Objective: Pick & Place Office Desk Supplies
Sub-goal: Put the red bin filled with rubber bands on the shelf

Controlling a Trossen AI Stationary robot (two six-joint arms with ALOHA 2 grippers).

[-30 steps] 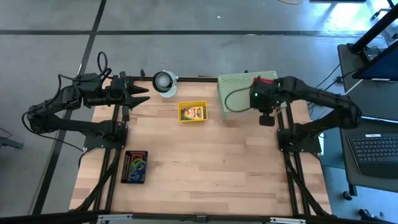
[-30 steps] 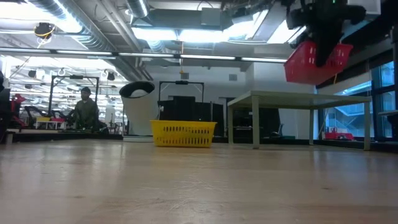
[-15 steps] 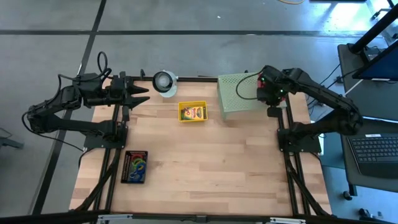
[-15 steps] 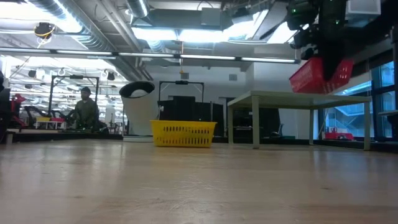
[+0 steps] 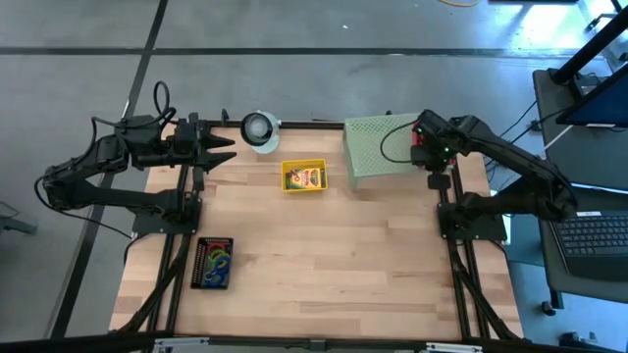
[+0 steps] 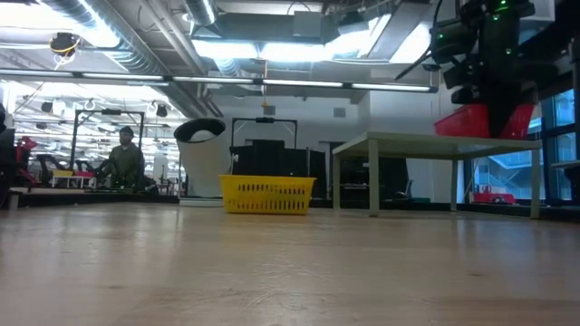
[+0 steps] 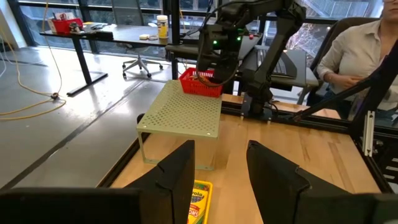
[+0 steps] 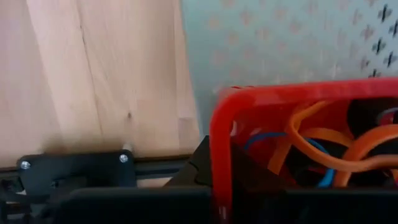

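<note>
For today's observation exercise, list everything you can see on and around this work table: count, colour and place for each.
Stand: one, pale green, perforated, far right of table.
Red basket: one, on the stand's far corner, orange and blue rubber bands inside.
Yellow tray: one, far middle, holding a crayon box.
Black tray: one, near left, coloured loops inside.
Lamp: one, white-grey, far edge.
Person: one, light top, beside the table.
Left gripper: open, far left, idle.
Right gripper: shut on the red basket.
</note>
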